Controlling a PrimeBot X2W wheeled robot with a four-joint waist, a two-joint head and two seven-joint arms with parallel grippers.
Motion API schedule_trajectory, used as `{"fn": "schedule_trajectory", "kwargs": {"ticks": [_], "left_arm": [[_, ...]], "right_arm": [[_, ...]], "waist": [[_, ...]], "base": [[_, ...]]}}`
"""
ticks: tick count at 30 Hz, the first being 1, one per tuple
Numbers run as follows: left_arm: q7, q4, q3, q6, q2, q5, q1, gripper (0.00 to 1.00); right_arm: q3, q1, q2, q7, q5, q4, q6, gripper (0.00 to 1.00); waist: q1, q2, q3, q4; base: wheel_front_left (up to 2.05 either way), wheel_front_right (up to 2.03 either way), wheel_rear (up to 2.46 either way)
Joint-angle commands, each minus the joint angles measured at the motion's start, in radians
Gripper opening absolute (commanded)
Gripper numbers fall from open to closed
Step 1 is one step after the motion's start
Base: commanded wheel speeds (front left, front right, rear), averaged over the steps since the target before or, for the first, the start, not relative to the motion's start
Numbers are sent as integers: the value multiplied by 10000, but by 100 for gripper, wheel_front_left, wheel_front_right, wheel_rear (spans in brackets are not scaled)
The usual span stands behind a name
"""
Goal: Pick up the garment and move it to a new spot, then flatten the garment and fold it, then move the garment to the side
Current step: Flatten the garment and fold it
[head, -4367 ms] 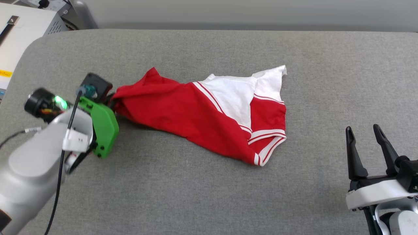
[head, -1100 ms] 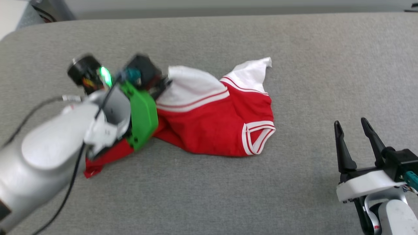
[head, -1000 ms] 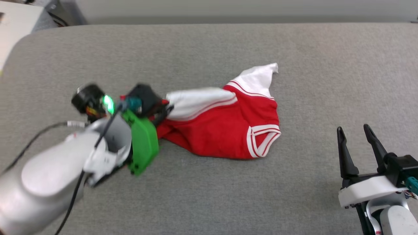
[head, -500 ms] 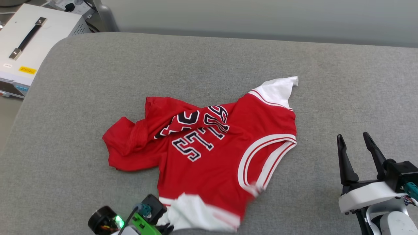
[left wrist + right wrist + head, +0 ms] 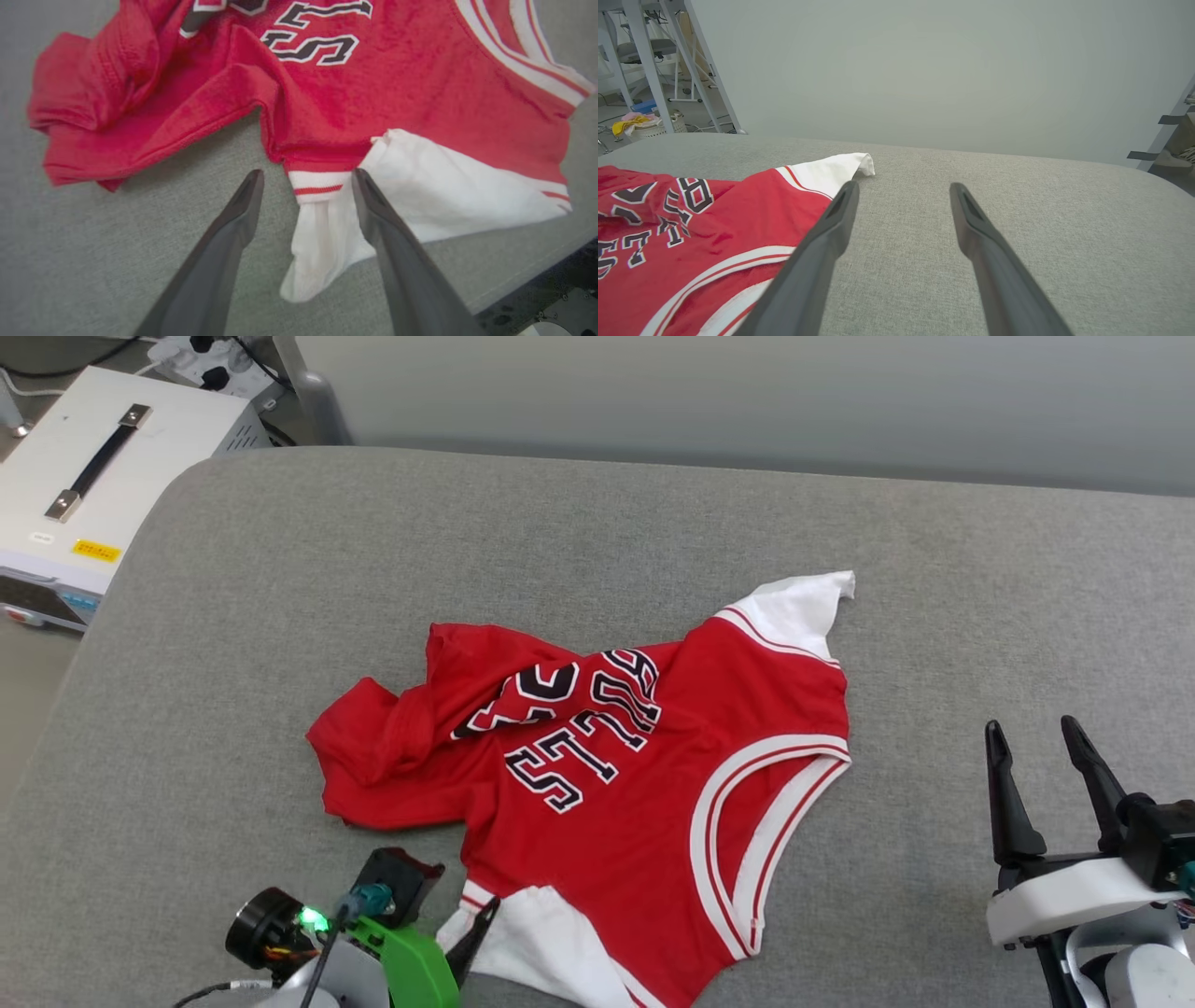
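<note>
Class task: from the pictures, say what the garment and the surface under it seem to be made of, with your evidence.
Garment: probably soft knit cotton-type fabric, matte; it creases and bunches, with stitched hems.
Surface: apparently grey woven upholstery, matte; fine flecked weave, rounded padded-looking corner.

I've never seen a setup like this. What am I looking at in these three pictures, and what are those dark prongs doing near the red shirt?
This is a two-armed robot working at a grey padded surface. The big overview comes from a camera on its head, looking down. The other two pictures come from cameras on its wrists, each looking along that arm's own two dark fingers.

On the surface lies the garment, a red jersey-style shirt with white sleeves, striped trim and block lettering facing up. It is rumpled, its left part bunched into folds.

The left gripper stands open, one finger on each side of a white sleeve, not pinching it. The right gripper is open too and holds nothing, with the surface below it and the shirt off to one side. A white box with a handle sits beyond the surface's corner.
</note>
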Motion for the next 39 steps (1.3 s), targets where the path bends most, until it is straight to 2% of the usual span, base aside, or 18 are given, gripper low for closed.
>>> {"fn": "schedule_trajectory", "kwargs": {"ticks": [1,7,12,13,19,20,24,28,32,39], "left_arm": [[-251,-254,220,305,131,99,31,100],[-1362,-1118,1029,1637,485,505,2,100],[-2176,-1502,1872,2879,322,1112,91,100],[-2232,-1586,2038,3006,268,1201,168,100],[-2310,-2356,3691,3963,-298,2556,734,100],[-2312,-2734,4591,4169,-789,3322,1199,100],[-2313,-3075,5524,4236,-1570,4157,1740,100],[-2314,-3062,6358,3803,-2349,4785,2024,100],[-2314,-2984,7044,3270,-3167,5313,2192,100],[-2315,-2774,7933,2272,-4392,6086,2231,100]], "right_arm": [[-42,161,-88,15,30,-124,-6,100],[156,-238,-677,442,-18,-669,-6,100],[697,-1305,-1579,1208,103,-1009,-6,100],[865,-1550,-1749,1425,182,-1015,-6,100],[2210,-3280,-3112,3552,1195,-641,-6,100],[3109,-4220,-3843,5035,1949,-227,-6,100],[4206,-5427,-4571,7004,3195,406,-6,100],[5086,-6627,-5030,8379,4007,1017,-6,100],[5935,-7704,-5255,9228,4311,1732,-6,100],[7654,-8860,-5374,9864,4570,2753,-6,100]], "waist": [[1,0,-188,185],[1,0,-265,482],[1,0,-127,724],[1,0,-86,762],[1,0,389,1164],[1,0,716,1410],[1,0,1176,1727],[1,0,1683,2024],[1,0,2170,2319],[1,0,2911,2727]], "base": [[0,0,0],[0,0,0],[0,0,0],[0,0,0],[0,0,0],[0,0,0],[0,0,0],[0,0,0],[0,0,0],[0,0,0]]}}
